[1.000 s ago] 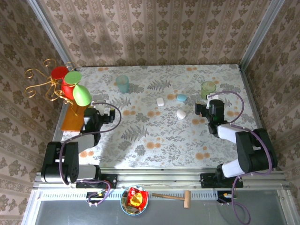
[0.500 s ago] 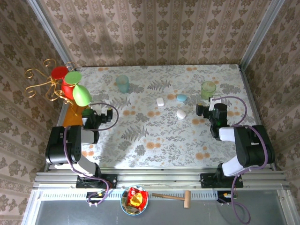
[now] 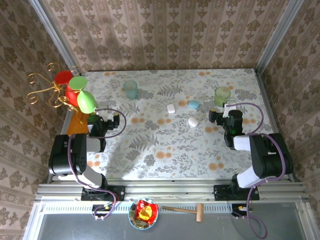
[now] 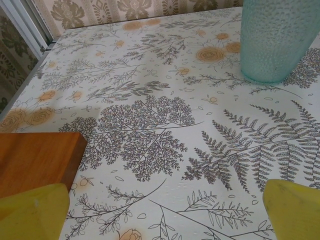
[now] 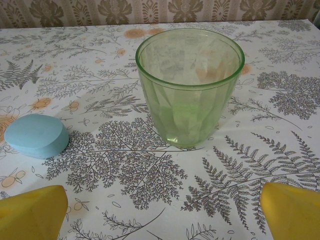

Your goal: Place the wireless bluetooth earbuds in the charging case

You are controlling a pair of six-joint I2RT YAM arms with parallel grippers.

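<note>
Left gripper (image 4: 165, 212): jaws wide open, nothing between them, touching nothing, low over the table (image 4: 150, 125); right gripper (image 5: 164, 212): same, fully spread and empty. Earbuds: too small to pick out, couldn't tell where they lay. Counts: two cups, one teal (image 3: 131, 89) and one green (image 3: 222, 94); one blue pebble (image 3: 193, 104); two white pebbles, (image 3: 171, 108) and (image 3: 193, 121), all three clustered mid-table between the cups, apart from each other. Top view took in both white pebbles and the whole layout; right wrist gave the green cup upright dead ahead with the blue pebble to its left, not touching; left wrist gave the teal cup's base at upper right and a wood block (image 4: 35, 160) corner at left.
</note>
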